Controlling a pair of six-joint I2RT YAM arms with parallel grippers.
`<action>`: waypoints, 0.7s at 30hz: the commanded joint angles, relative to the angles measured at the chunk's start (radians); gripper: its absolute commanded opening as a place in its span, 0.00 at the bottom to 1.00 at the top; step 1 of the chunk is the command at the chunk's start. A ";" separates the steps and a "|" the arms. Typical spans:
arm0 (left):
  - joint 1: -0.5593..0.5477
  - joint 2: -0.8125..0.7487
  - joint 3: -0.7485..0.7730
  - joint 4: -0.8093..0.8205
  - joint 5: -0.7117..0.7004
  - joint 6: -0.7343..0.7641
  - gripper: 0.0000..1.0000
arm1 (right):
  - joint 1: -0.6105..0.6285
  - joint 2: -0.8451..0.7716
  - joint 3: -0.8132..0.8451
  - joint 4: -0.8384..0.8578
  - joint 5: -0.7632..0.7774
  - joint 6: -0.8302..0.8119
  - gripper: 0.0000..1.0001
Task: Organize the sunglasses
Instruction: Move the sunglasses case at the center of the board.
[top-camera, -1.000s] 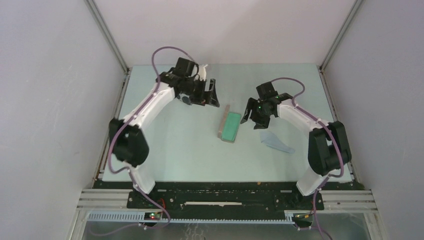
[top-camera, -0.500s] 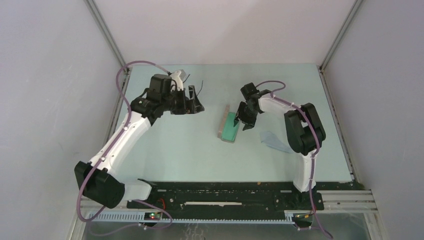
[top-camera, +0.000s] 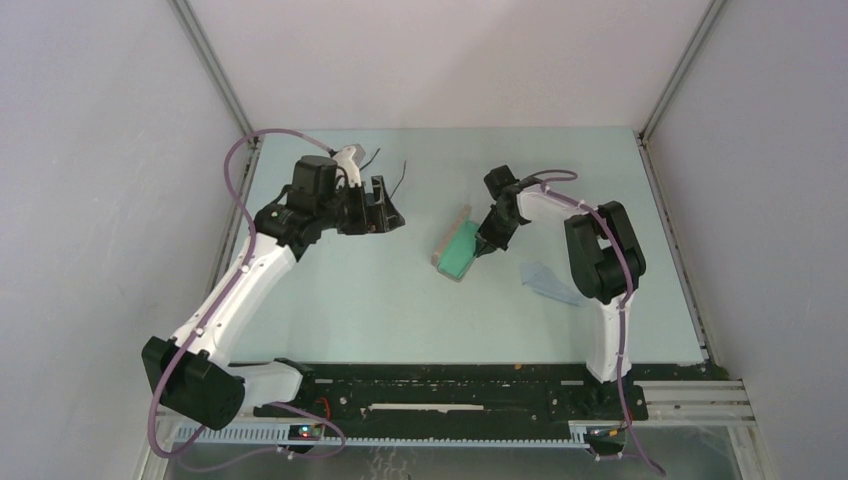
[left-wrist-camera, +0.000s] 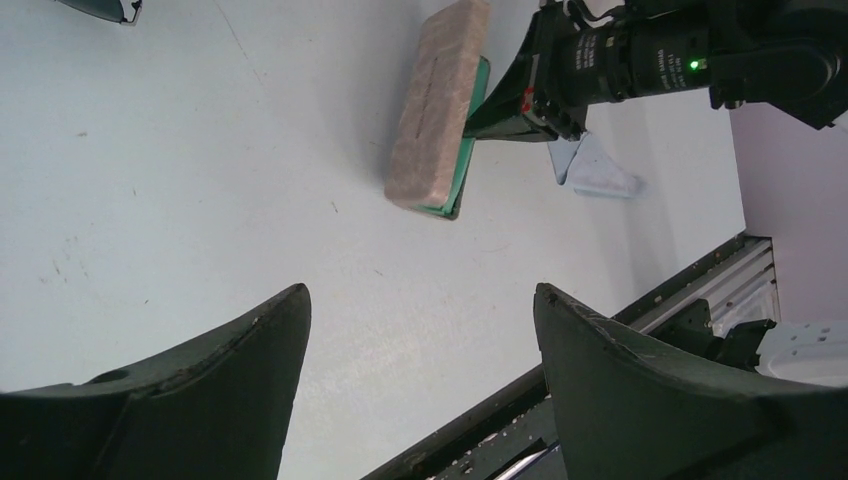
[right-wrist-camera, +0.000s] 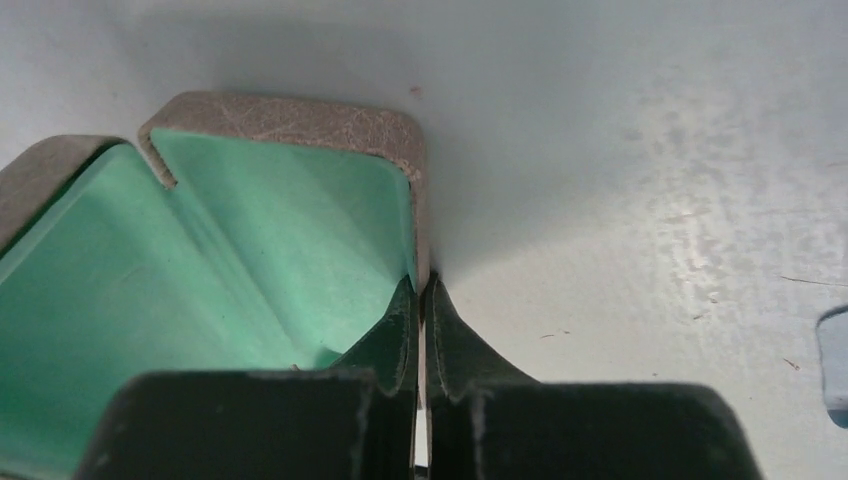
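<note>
The sunglasses (top-camera: 403, 172) lie at the back left; thin black temple arms stick out behind my left gripper (top-camera: 386, 214), and a dark lens (left-wrist-camera: 103, 7) shows at the top left corner of the left wrist view. My left gripper (left-wrist-camera: 420, 292) hangs open above bare table with nothing between its fingers. The grey case (top-camera: 455, 250) lies open mid-table, green lining up. My right gripper (top-camera: 487, 243) is shut on the case's right side wall (right-wrist-camera: 420, 215), one finger inside on the lining and one outside.
A light blue cloth (top-camera: 548, 282) lies crumpled on the table right of the case, near the right arm. The case (left-wrist-camera: 435, 110) and the cloth (left-wrist-camera: 595, 170) show across the table in the left wrist view. Walls enclose the table on three sides.
My right gripper came down to the case and shut on its side wall; the case has turned slightly. The left arm drew back to the left, its gripper still open.
</note>
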 joint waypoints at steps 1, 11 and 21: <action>0.009 -0.045 -0.037 0.027 -0.003 0.002 0.86 | -0.106 -0.065 -0.086 -0.013 0.051 0.247 0.00; 0.009 -0.064 -0.082 0.054 0.018 -0.009 0.86 | -0.240 -0.187 -0.191 -0.039 0.206 0.613 0.00; 0.009 -0.100 -0.114 0.059 0.020 -0.010 0.86 | -0.305 -0.165 -0.192 0.089 0.111 0.775 0.00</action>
